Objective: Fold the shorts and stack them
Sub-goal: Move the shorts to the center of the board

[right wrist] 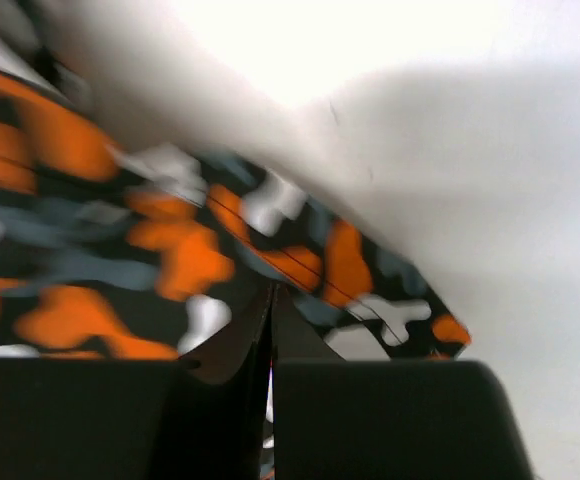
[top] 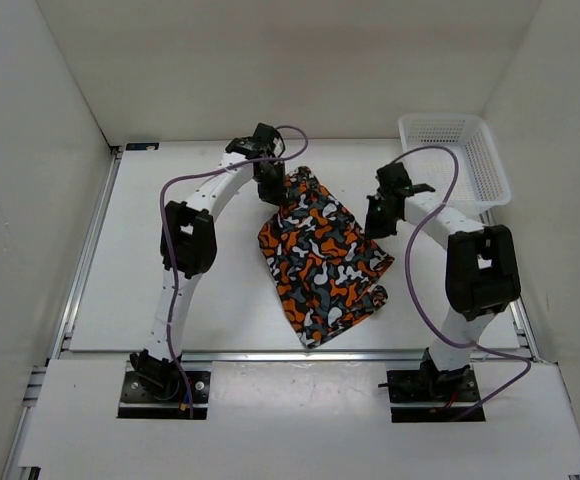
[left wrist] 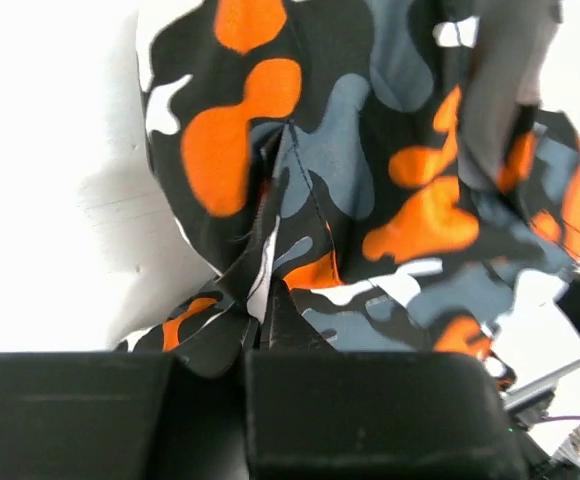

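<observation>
The shorts [top: 320, 255], printed in orange, black, white and grey, lie spread in the middle of the table, with their near end at the front. My left gripper [top: 273, 192] is at their far left corner. In the left wrist view it [left wrist: 267, 308] is shut on a bunched fold of the shorts [left wrist: 370, 150]. My right gripper [top: 375, 226] is at their right edge. In the right wrist view it [right wrist: 273, 297] is shut, with the edge of the shorts [right wrist: 180, 250] at its fingertips, blurred.
A white mesh basket [top: 455, 160] stands at the far right corner of the table. White walls enclose the table on the left, back and right. A metal rail [top: 300, 355] runs along the front edge.
</observation>
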